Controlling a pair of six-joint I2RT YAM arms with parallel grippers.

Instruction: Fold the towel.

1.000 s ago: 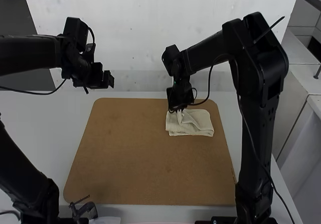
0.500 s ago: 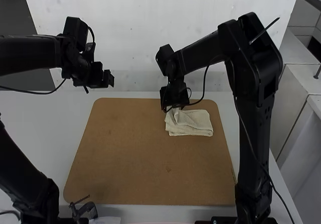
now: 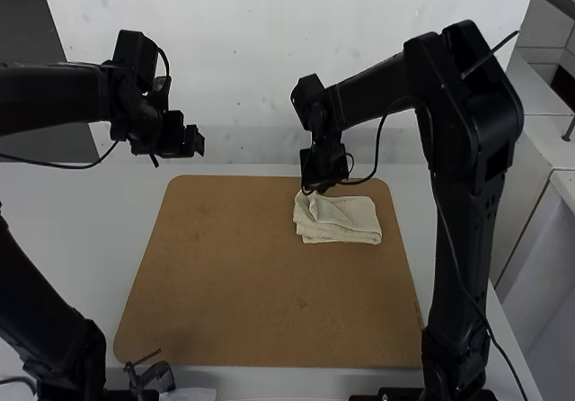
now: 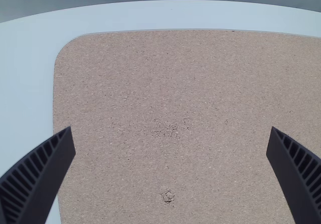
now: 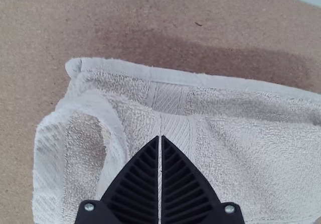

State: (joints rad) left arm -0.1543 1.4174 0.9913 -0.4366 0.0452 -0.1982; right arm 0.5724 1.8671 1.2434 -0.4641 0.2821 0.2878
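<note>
Curling towel end (image 5: 118, 133) — right wrist view | high view — folded, on board (image 3: 234, 275)

Black arms (image 3: 45, 100), boxy joints (image 3: 137, 55), thin dark cables (image 3: 54, 166); jaws black, tapered, ribbed (shiny screws (image 5: 229, 209), too).

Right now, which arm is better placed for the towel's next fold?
Right, I'd judge. The right end effector is at the cream terry towel, though its fingers are shut and may need opening; the left end effector is open but well away, toward the brown board's left side.
</note>
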